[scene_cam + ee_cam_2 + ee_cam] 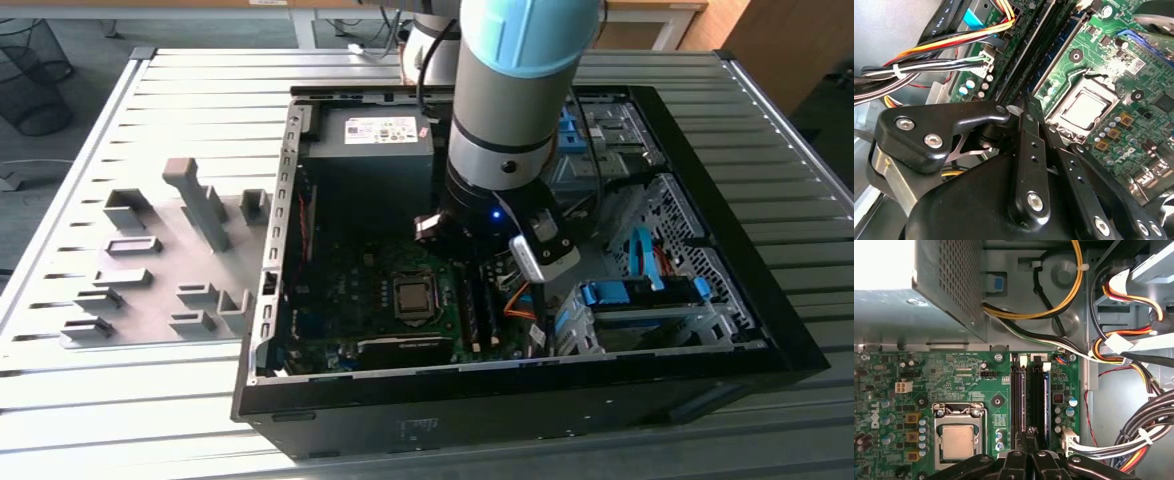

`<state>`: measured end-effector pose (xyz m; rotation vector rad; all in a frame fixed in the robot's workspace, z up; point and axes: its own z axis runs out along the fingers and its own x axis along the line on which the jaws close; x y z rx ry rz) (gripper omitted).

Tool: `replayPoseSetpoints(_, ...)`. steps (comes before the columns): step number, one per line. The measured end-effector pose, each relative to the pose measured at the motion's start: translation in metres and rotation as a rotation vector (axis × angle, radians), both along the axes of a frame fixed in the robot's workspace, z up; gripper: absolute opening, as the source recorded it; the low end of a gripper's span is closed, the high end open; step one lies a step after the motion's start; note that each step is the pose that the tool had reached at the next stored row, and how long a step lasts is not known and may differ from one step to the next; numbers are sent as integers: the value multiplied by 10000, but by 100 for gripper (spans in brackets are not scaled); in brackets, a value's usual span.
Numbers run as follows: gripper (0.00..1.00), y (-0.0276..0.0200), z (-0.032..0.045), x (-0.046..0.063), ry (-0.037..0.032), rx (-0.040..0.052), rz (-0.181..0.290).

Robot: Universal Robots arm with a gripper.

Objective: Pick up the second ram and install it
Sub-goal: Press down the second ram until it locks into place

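My gripper [1031, 432] is low inside the open computer case [747, 340], right over the memory slots of the green motherboard [979, 385]. Its two black fingers are pressed together and shut, with the tips [1026, 102] above the far end of the slots. A thin stick with a blue-green edge, the ram [1047, 390], stands on edge in one slot. In the second wrist view the same ram [1061, 55] runs away from the fingertips. Another thin stick [1022, 390] sits in the neighbouring slot. Whether the fingertips touch a stick is hidden.
The silver processor socket [958, 440] lies beside the slots. Bundled coloured cables [1134, 435] hang close on the other side, and the grey power supply [371, 135] sits at the back. Grey fixture blocks [147, 260] stand on the table at the exterior view's left.
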<state>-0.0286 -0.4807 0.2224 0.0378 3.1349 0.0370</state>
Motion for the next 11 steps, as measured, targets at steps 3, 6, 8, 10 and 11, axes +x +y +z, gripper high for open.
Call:
replayPoseSetpoints(3,10,-2,-26,-1,5,-9,0)
replayPoseSetpoints(6,10,-1,-61,-1,2,2,-1)
replayPoseSetpoints(8,10,0,-82,-1,6,-5,-1)
replayPoseSetpoints(10,10,-2,-77,-1,15,-14,-1)
replayPoseSetpoints(11,10,-2,-74,-1,12,6,-1)
